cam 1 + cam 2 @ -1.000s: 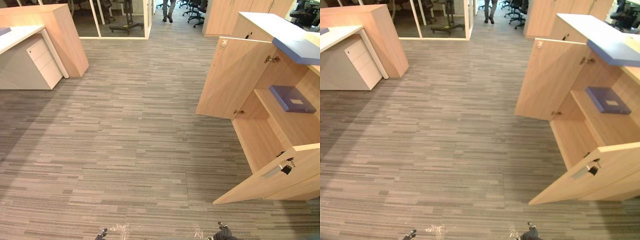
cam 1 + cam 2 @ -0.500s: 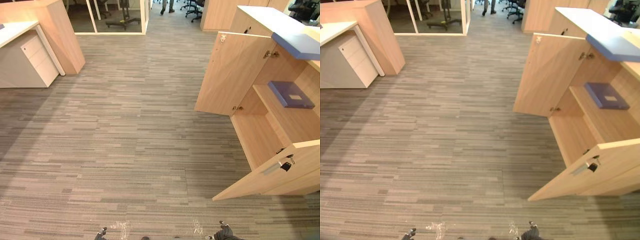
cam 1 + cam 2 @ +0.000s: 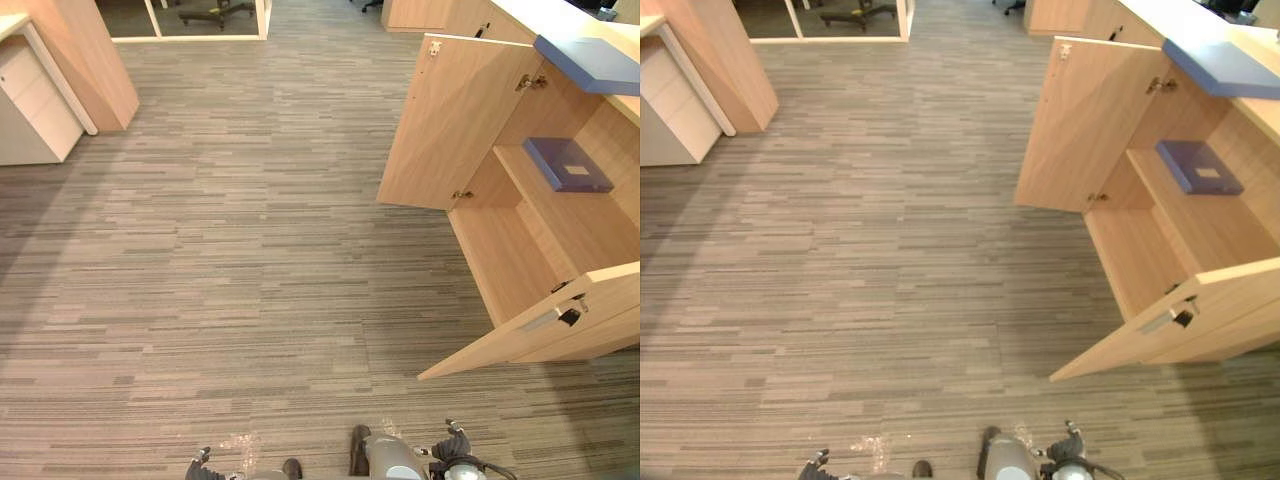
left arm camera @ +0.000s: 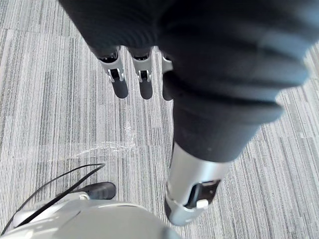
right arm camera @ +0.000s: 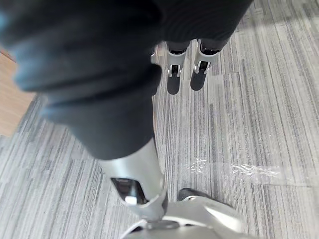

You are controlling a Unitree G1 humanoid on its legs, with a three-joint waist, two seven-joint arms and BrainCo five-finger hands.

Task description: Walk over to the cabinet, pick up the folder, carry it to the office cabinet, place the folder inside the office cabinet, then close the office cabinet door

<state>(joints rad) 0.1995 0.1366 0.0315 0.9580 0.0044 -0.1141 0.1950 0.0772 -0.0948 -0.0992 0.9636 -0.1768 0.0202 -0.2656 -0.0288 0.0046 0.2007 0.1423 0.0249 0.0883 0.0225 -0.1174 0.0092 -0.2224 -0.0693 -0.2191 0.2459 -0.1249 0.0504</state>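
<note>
In the office cabinet (image 3: pixel 512 262) lies the folder (image 3: pixel 567 163); left hand (image 4: pixel 119 83) and right hand (image 5: pixel 174 75) hang loose-fingered, empty.

The left robot hand (image 4: pixel 143 74) has silver fingers (image 4: pixel 118 79) with dark rounded tips, coming out of a dark ribbed cover (image 4: pixel 214 59). Its thick thumb (image 4: pixel 192 189) is silver with a dark inset. The right robot hand (image 5: pixel 174 74) looks alike.

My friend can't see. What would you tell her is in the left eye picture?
A wooden office cabinet stands at the right, both doors open, with a blue folder lying flat on its shelf. Grey striped carpet spreads before it, with a white drawer unit at the upper left.
</note>
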